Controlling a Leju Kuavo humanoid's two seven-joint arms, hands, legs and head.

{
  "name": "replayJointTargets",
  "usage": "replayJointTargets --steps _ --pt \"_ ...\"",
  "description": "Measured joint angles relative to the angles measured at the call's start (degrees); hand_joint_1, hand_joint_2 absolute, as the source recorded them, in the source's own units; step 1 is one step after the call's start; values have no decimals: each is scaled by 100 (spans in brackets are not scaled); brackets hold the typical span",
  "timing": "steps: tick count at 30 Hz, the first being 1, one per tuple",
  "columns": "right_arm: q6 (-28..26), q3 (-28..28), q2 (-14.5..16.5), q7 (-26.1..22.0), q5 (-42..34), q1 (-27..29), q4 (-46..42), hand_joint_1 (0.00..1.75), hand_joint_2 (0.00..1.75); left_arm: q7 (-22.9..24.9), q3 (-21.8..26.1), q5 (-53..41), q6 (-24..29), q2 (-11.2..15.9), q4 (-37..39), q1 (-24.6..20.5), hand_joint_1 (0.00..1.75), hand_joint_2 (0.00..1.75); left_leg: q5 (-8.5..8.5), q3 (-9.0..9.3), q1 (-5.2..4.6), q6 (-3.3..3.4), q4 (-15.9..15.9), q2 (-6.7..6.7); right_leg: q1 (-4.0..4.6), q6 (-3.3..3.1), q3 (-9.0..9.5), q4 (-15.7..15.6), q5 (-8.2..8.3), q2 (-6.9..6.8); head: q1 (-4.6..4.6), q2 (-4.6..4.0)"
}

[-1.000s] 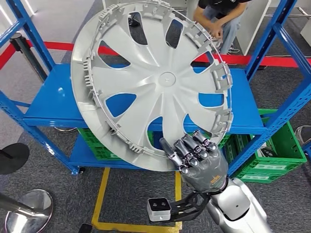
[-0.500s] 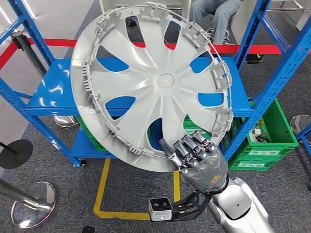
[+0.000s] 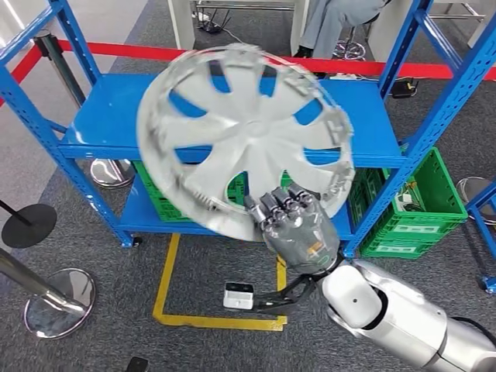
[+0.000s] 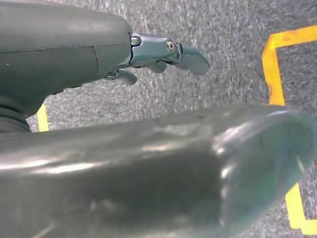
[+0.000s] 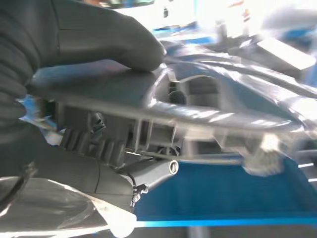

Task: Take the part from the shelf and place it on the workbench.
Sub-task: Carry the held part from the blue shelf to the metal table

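1. Wheel cover (image 3: 246, 147), a large silver-grey plastic hubcap with spoke cut-outs, is off the blue shelf (image 3: 99, 132) and held up in the air in front of it, tilted and blurred in the head view.
2. Right robot hand (image 3: 295, 229) grips the wheel cover at its lower rim: in the right wrist view (image 5: 93, 99) the thick grey thumb lies on one face of the rim and the darker fingers curl under the ribbed edge on the other, so the hold looks closed firmly on the part.
3. Left robot hand (image 4: 160, 52) hangs over the grey carpet, near a yellow floor line (image 4: 275, 64); its fingers are partly curled and it holds nothing that I can see, though how far they are closed I cannot tell.
4. Green crates (image 3: 421, 209) sit on and beside the lower level of the shelf, and a seated person (image 3: 333, 23) is beyond the red floor tape.
5. Progress, as I judge it: the pick from the shelf is done. What is left is carrying the wheel cover to the counter and setting it down, then letting go.
6. With a one-handed grip at the rim of so wide a part, it could swing or slip during the carry.
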Motion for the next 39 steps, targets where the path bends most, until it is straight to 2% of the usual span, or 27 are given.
replayJointTargets --steps 2,3,4,5,7,9,10,11,13,14,17,18,19,20,22,24,25,27,28,30,32,33,34,35,36,38,39 --pt "96 203 -62 -107 -1 -58 48 175 175 0 0 0 0 -8 0 -2 0 0 138 -189 -9 34 10 -8 1 34 -197 741 -528 1 15 0" --pt "140 265 -81 -160 -1 -74 71 175 175 0 0 0 1 -11 0 5 0 0 207 -285 -15 34 16 -10 2 43 -242 1066 -640 1 15 0" --pt "169 314 -98 -203 -1 -86 95 175 175 0 0 -1 1 -12 0 11 0 0 274 -377 -21 31 24 -11 3 47 -214 1238 -616 1 15 0" --pt "182 350 -113 -227 -2 -96 121 175 175 0 0 -2 1 -13 0 16 0 0 336 -463 -25 25 34 -11 4 41 -87 1197 -479 0 16 0" --pt "181 389 -136 -227 -3 -115 177 175 175 0 0 -11 2 -20 0 19 0 0 450 -610 -35 -2 55 -13 12 -4 448 563 -207 -1 17 0" --pt "166 399 -149 -183 -8 -159 232 175 175 0 0 -23 4 -29 0 18 0 0 558 -706 -54 -51 78 -8 34 -55 1047 -290 -244 0 13 0" --pt "158 406 -153 -161 -10 -185 256 175 175 0 0 -28 5 -32 0 17 0 0 614 -736 -57 -81 80 0 48 -77 1207 -548 -308 5 12 0" --pt "149 417 -155 -148 -12 -205 278 175 175 0 0 -31 6 -33 0 17 0 0 672 -758 -58 -112 76 8 60 -97 1244 -654 -324 10 11 0" --pt "136 449 -158 -142 -10 -225 315 175 175 1 0 -35 7 -32 4 25 0 0 658 -808 -40 -182 99 10 49 -183 1131 -657 -233 -3 13 0" --pt "132 465 -159 -143 -8 -229 330 175 175 2 0 -35 7 -32 6 33 0 0 502 -853 -31 -221 203 4 38 -232 1075 -658 -173 -15 5 0" --pt "128 505 -159 -144 -8 -236 372 175 175 6 0 -34 7 -32 9 47 0 0 -349 -1093 6 -324 1145 -9 26 -301 861 -645 31 -37 -14 0" --pt "128 519 -159 -143 -8 -235 387 175 175 7 0 -33 7 -32 9 47 0 0 -503 -1143 17 -345 1508 -8 26 -298 761 -628 100 -39 -15 0" --pt "128 532 -159 -142 -8 -234 402 175 175 7 0 -33 7 -32 9 46 0 0 -512 -1126 26 -356 1738 -9 25 -289 659 -603 160 -40 -15 0" --pt "128 543 -159 -141 -8 -234 414 175 175 7 0 -34 7 -32 9 45 0 0 -406 -1020 34 -360 1776 -9 24 -276 556 -572 212 -41 -16 0" --pt "125 563 -161 -115 -8 -237 431 175 175 7 0 -34 7 -29 9 40 0 0 -140 -533 43 -337 1246 -12 23 -238 379 -497 295 -39 -17 0" --pt "110 586 -162 -42 -9 -252 437 175 175 5 0 -35 7 -24 8 28 0 0 -182 15 31 -278 443 -25 35 -180 265 -437 371 -38 -15 0" --pt "96 603 -163 -8 -9 -263 439 175 175 3 0 -36 7 -21 8 22 0 0 -250 161 19 -241 190 -33 37 -144 234 -429 418 -41 -14 0" --pt "56 637 -164 17 -9 -275 443 175 175 -1 0 -36 7 -19 9 22 0 0 -250 182 0 -159 44 -37 31 -72 199 -453 520 -47 -10 0" --pt "37 655 -167 14 -8 -278 444 175 175 -2 1 -37 7 -17 10 24 0 0 -191 141 0 -112 28 -25 22 -43 170 -446 505 -43 -10 0" --pt "16 680 -172 8 -8 -277 446 175 175 -2 2 -37 7 -15 13 24 0 0 -52 18 10 -18 -4 0 14 -2 27 -176 166 -23 -2 0" --pt "14 701 -174 7 -8 -276 449 175 175 -2 2 -38 7 -15 13 18 0 0 84 -154 0 35 1 10 10 24 -189 538 -410 -11 7 0" --pt "14 712 -174 6 -8 -274 451 175 175 -2 2 -38 7 -16 13 18 0 0 151 -242 -10 42 7 10 9 34 -263 919 -591 -9 7 0" --pt "13 722 -174 2 -8 -272 452 175 175 -2 2 -38 7 -16 13 19 0 0 216 -330 -20 45 13 10 10 38 -279 1184 -637 -9 6 0" --pt "10 728 -174 -3 -8 -269 452 175 175 -2 2 -38 7 -14 13 19 0 0 278 -416 -30 43 19 10 10 32 -202 1257 -553 -9 7 0" --pt "7 730 -174 -11 -8 -268 453 175 175 -2 2 -37 7 -13 13 20 0 0 338 -495 -39 39 23 9 13 13 -25 1124 -396 -9 6 0" --pt "-3 720 -174 -31 -9 -274 451 175 175 -2 3 -37 5 -10 13 20 0 0 448 -626 -61 17 35 1 34 -51 599 359 -179 -9 7 0" --pt "-11 706 -174 -43 -9 -275 448 175 175 -2 4 -38 4 -9 13 21 0 0 503 -674 -71 -4 42 0 47 -77 919 -99 -198 -12 2 0"
